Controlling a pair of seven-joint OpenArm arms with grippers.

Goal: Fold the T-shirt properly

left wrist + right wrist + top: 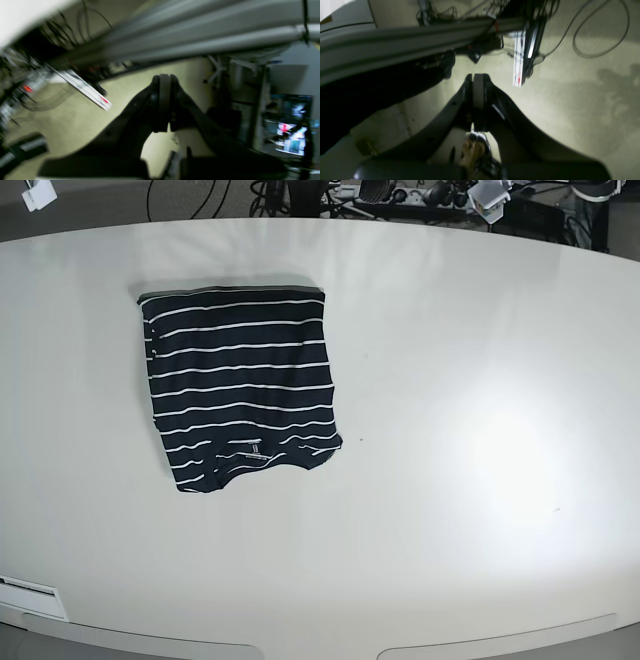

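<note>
Left wrist view: left gripper [163,103] seen with both fingers pressed together, nothing between them. Pointed away from the work surface, toward a pale floor with blurred cables and a grey metal frame [200,37] above the fingertips; a lit screen [291,125] off to the right of the fingers. No T-shirt in sight here. Right wrist view: right gripper [477,102] likewise closed tight and empty, aimed at carpeted floor, with a grey beam [407,42] up and to the left of the tips and a loose cable [600,37] well off to the right. No cloth near the fingers. Base view: T-shirt [238,385] lying on the white table [480,430], left of centre, reduced to a compact, roughly square bundle, stripes running straight across, neck label showing near the front edge. Edges mostly flush; front edge slightly uneven, with a small dip at the collar. Neither arm visible over the table, so both judged retracted well clear of the shirt. Folding judged complete or all but complete; at most a slight squaring of the front edge left. Nothing held, nothing in contact with the garment.
</note>
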